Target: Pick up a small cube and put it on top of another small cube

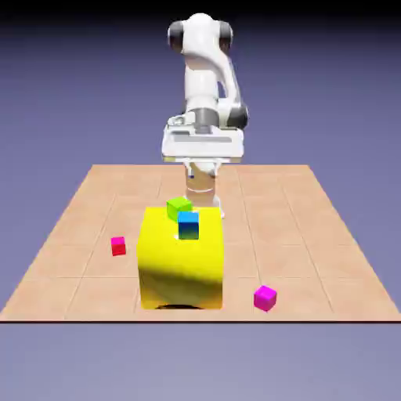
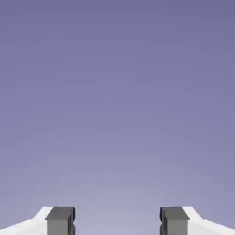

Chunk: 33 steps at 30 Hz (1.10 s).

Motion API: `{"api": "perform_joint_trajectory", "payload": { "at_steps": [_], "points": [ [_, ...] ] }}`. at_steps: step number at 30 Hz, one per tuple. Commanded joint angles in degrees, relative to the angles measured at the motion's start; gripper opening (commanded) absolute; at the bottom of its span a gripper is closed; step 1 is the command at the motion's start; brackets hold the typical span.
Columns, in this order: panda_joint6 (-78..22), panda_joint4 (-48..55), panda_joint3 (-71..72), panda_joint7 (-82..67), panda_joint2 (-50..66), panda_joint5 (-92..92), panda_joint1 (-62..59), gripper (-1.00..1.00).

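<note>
Magenta cube rests on the table; the claw gapes, holding nothing.

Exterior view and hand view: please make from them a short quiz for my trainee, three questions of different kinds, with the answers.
1. True or false: in the hand view, the fingers stand apart with nothing between them.
2. Which cube lies nearest to the front edge of the table in the exterior view?
a) the lime-green cube
b) the magenta cube
c) the red-pink cube
3. Fill in: in the exterior view, the red-pink cube lies to the ____ of the big yellow block.

Key: 1 true; 2 b; 3 left.
</note>
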Motion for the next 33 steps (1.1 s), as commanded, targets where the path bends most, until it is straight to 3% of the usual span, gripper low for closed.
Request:
{"api": "perform_joint_trajectory", "payload": {
  "at_steps": [1, 33],
  "points": [
    [-1.5, 1.1, 2.1, 2.4, -0.8, 1.1, -1.9, 0.00],
    [-50.1, 35.8, 68.5, 80.0, -26.5, 35.2, -61.3, 0.00]
  ]
}}
